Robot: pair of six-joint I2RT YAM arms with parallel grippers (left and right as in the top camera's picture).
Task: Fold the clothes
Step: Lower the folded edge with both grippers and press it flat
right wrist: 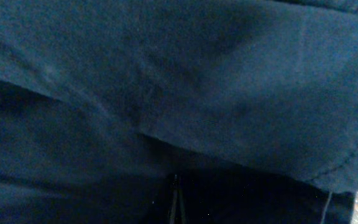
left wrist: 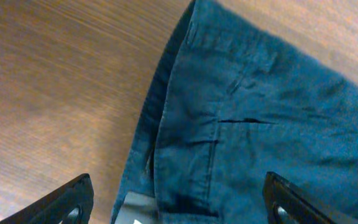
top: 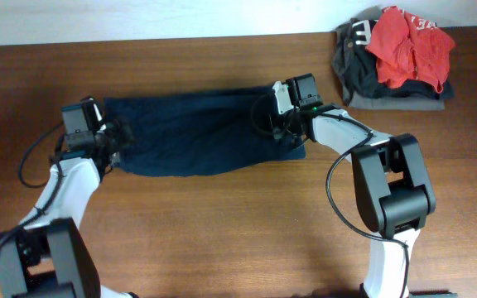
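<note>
The navy-blue shorts [top: 197,132] lie spread lengthwise across the middle of the wooden table, wrinkled. My left gripper [top: 120,138] is at their left end. In the left wrist view it [left wrist: 178,186] is open wide, its fingers on either side of a seamed edge of the shorts [left wrist: 260,124], holding nothing. My right gripper [top: 286,128] is at the right end of the shorts. In the right wrist view its fingers [right wrist: 176,196] are pressed together in dark folds of the shorts [right wrist: 229,93], which fill the frame.
A pile of other clothes sits at the back right corner: a red garment with white lettering [top: 408,41] on top of dark grey and black folded garments [top: 392,93]. Bare wood table [top: 222,232] lies in front of the shorts.
</note>
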